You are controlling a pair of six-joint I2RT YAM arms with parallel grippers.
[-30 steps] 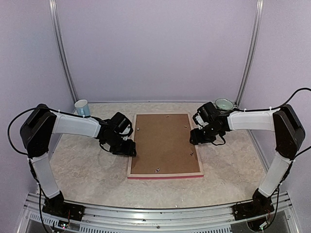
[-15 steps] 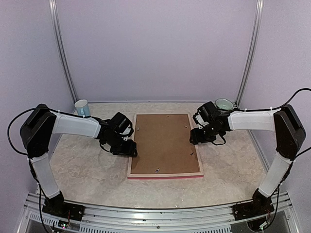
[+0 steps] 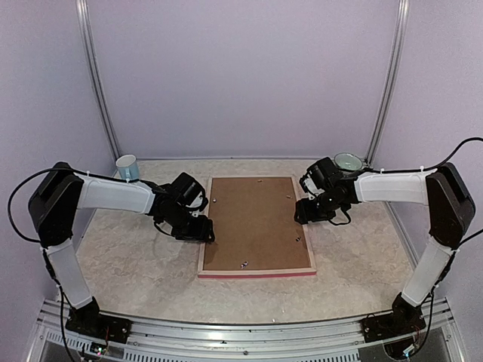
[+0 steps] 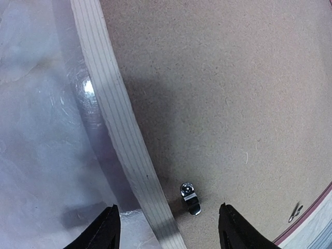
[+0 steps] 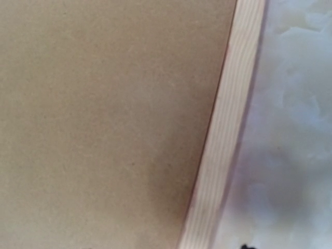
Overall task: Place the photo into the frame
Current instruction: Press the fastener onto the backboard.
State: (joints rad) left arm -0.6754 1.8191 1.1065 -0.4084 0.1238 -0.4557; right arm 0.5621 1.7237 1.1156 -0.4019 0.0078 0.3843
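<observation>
Left gripper (image 4: 166, 236), jaws wide, straddles the left rail of the frame (image 4: 111, 109) at lower centre; right gripper (image 3: 300, 215) open.

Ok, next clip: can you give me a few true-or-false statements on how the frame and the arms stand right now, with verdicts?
1. The frame lies with its pale wood back up. True.
2. A brown backing board sits inside the frame. True.
3. The photo lies on the table beside the frame. False: no photo shows in any view.
4. The left gripper is shut on a metal clip. False: it is open, its fingers either side of the frame's left rail and the clip.
5. A cup stands at the table's far left corner. True.
</observation>
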